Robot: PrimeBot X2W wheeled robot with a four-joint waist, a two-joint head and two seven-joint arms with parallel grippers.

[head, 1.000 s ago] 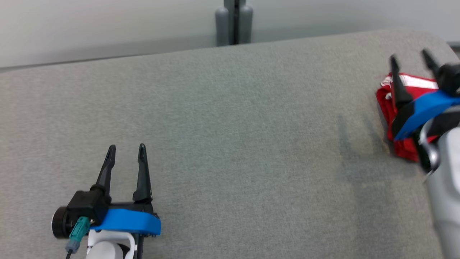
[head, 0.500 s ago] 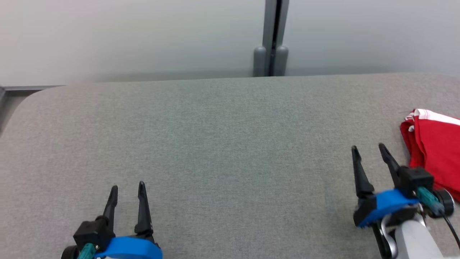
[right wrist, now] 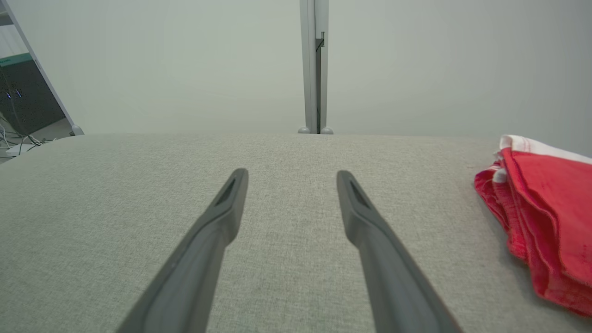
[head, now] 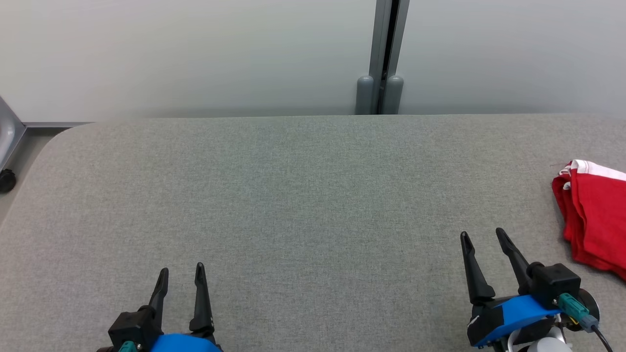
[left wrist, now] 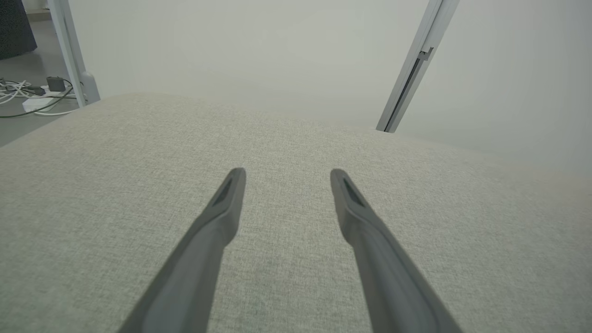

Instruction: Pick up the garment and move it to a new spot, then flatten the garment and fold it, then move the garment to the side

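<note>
A folded red garment [head: 594,217] with a white band along its far edge lies at the right edge of the grey padded table [head: 293,195]; it also appears at the right of the right wrist view as the garment [right wrist: 550,217]. My right gripper [head: 481,234] stands open and empty near the table's front, to the left of the garment and apart from it; its fingers [right wrist: 226,212] hover over bare fabric. My left gripper [head: 181,271] is open and empty at the lower left, its fingers [left wrist: 222,217] above the bare table.
A pale wall with a grey vertical post [head: 384,54] runs behind the table's far edge. Off the table's left end are a metal frame leg with a caster [head: 7,178] and floor cables [left wrist: 27,95].
The head camera has swung back to face the table squarely. My right gripper has come away from above the garment, back to the lower right, leaving the garment folded at the right edge.
</note>
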